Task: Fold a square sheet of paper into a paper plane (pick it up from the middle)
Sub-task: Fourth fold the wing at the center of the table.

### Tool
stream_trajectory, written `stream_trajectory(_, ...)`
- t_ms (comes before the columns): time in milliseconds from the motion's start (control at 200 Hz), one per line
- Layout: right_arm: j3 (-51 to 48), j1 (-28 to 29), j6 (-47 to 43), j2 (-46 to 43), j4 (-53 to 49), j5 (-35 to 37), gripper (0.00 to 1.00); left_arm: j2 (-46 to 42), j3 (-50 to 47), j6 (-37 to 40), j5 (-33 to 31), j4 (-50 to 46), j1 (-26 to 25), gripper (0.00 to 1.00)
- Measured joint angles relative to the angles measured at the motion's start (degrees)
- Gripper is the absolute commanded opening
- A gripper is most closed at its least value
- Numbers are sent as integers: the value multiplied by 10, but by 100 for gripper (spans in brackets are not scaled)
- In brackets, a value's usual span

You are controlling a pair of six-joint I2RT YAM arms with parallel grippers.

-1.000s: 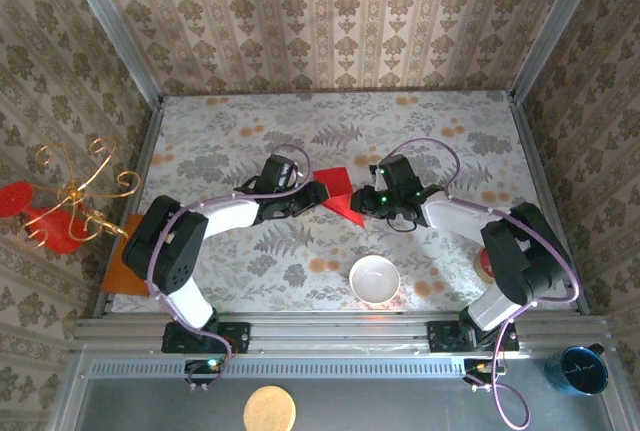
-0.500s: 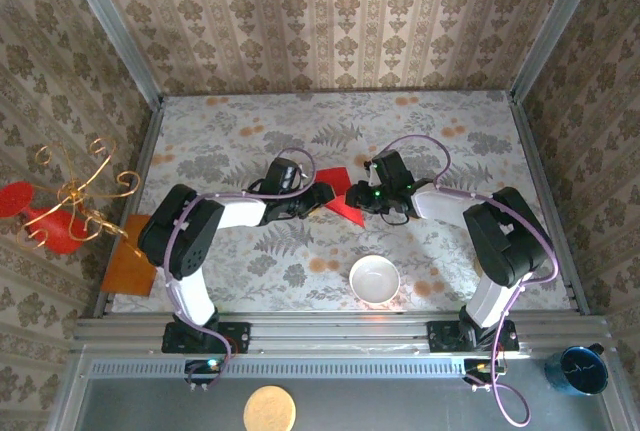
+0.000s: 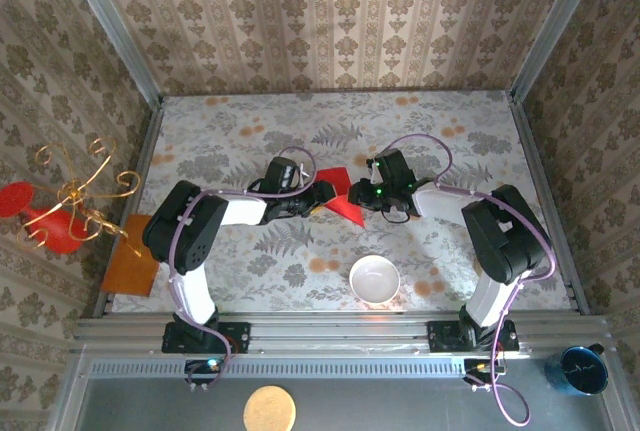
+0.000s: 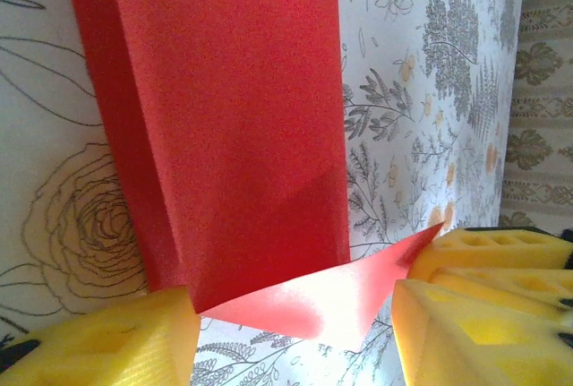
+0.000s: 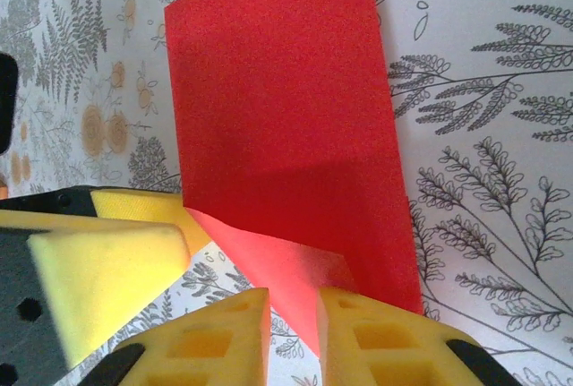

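Observation:
The square sheet of paper (image 3: 343, 205), bright red, lies folded on the patterned table between my two grippers. In the left wrist view it is a folded band (image 4: 224, 117) with a corner flap lifted at the near end. My left gripper (image 4: 295, 314) is open, and the flap spans the wide gap between its yellow fingers (image 4: 107, 341). In the right wrist view the paper (image 5: 286, 108) runs away from my right gripper (image 5: 294, 305). Its jaws stand close together around the flap's tip, with table showing in the gap. From above, the left gripper (image 3: 325, 194) and right gripper (image 3: 357, 194) almost meet.
A white bowl (image 3: 374, 278) sits near the front, right of centre. An orange-brown board (image 3: 130, 269) lies at the table's left edge beside a red ornament with gold wire curls (image 3: 60, 213). The left gripper's yellow pad (image 5: 107, 270) shows in the right wrist view.
Both grippers are still closing in on the paper from either side. The right gripper's jaws have narrowed around the flap.

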Motion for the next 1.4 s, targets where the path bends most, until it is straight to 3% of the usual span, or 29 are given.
stream_trajectory(715,0,-12,-2,37,5,-15,17,37,24,3,59,34,0,41)
stream_trajectory(1401,2,-17,-7,51,9,-26,18,48,44,2,63,28,21,13)
